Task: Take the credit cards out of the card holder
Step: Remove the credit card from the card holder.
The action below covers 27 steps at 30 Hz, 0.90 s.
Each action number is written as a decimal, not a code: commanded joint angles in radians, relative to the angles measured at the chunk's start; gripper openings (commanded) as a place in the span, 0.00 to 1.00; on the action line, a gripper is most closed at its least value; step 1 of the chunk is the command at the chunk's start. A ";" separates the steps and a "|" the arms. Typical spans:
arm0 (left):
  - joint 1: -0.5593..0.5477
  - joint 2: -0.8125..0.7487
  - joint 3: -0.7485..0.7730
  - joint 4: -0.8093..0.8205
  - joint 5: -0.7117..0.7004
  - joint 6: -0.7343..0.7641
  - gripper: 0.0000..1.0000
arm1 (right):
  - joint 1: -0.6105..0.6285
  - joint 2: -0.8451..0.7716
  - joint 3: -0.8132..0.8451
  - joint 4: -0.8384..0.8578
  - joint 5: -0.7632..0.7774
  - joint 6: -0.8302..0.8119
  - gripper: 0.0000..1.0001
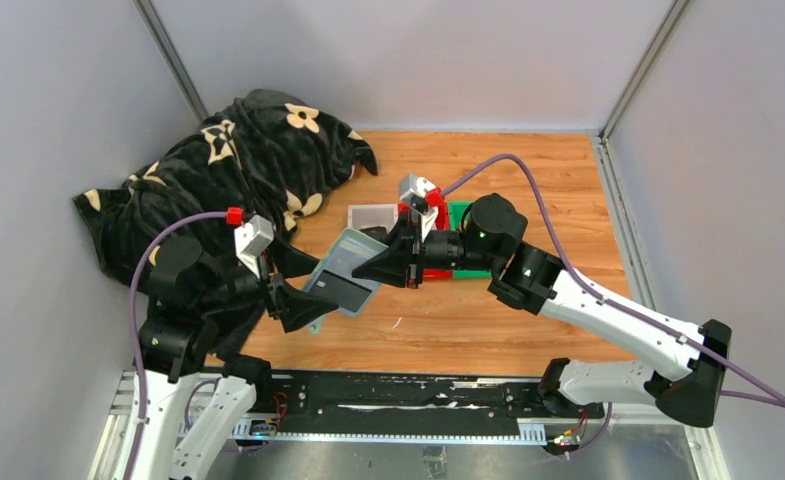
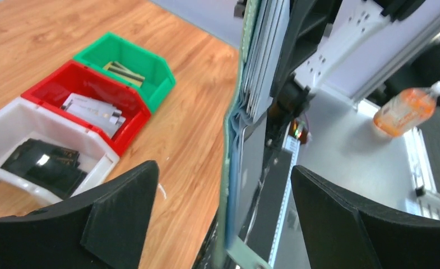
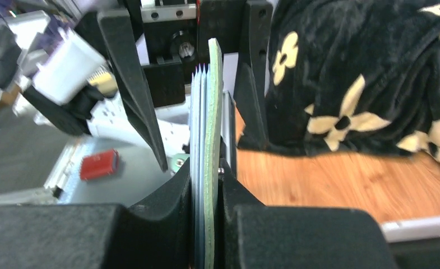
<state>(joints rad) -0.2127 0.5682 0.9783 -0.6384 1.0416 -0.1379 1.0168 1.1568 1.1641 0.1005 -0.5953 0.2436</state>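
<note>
Card holder (image 1: 340,268): open, apparently lifted off the bench, centre-left of the top view; seen edge-on in both wrist views.
Right jaws: right gripper (image 1: 376,267) clamped tight on the holder's edge, the only grip on it.
Left jaws: left gripper (image 1: 303,300) spread wide, one finger on each side of the holder, touching neither face.
Credit cards (image 2: 91,110): some lie in the white tray (image 2: 10,120), red tray (image 2: 129,131) and green tray (image 2: 157,92); a dark card (image 1: 345,290) shows on the holder's inner face.
Step in hand (judged): left gripper closing on the holder to take it over from the right gripper.
Method: close the left fingers on the holder, leaves and all; then open the right jaws.
Risk: opening the right jaws before the left ones hold, letting the holder fall.
Nearby: black flowered blanket (image 1: 238,150), upper left.
</note>
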 commanded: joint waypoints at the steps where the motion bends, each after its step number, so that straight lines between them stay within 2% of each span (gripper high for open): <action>1: -0.004 -0.108 -0.105 0.492 -0.077 -0.417 0.93 | -0.001 -0.018 -0.087 0.426 0.072 0.268 0.00; 6: -0.004 -0.088 -0.089 0.577 -0.060 -0.547 0.86 | 0.017 -0.062 -0.174 0.553 0.178 0.329 0.00; 9: -0.004 -0.092 -0.114 0.667 -0.056 -0.635 0.77 | 0.026 -0.067 -0.196 0.598 0.222 0.349 0.00; 12: -0.004 -0.098 -0.126 0.677 -0.054 -0.653 0.69 | 0.029 -0.077 -0.242 0.683 0.271 0.394 0.00; 18: -0.004 -0.127 -0.173 0.684 -0.069 -0.692 0.61 | 0.034 -0.066 -0.299 0.834 0.322 0.461 0.00; 24: -0.004 -0.122 -0.175 0.702 -0.089 -0.723 0.39 | 0.055 -0.039 -0.298 0.871 0.351 0.461 0.00; 27: -0.004 -0.126 -0.181 0.703 -0.089 -0.729 0.33 | 0.066 -0.038 -0.307 0.887 0.380 0.450 0.00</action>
<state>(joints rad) -0.2127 0.4530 0.8055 0.0353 0.9573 -0.8391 1.0603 1.1213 0.8661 0.8654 -0.2810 0.6891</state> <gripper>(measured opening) 0.356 0.162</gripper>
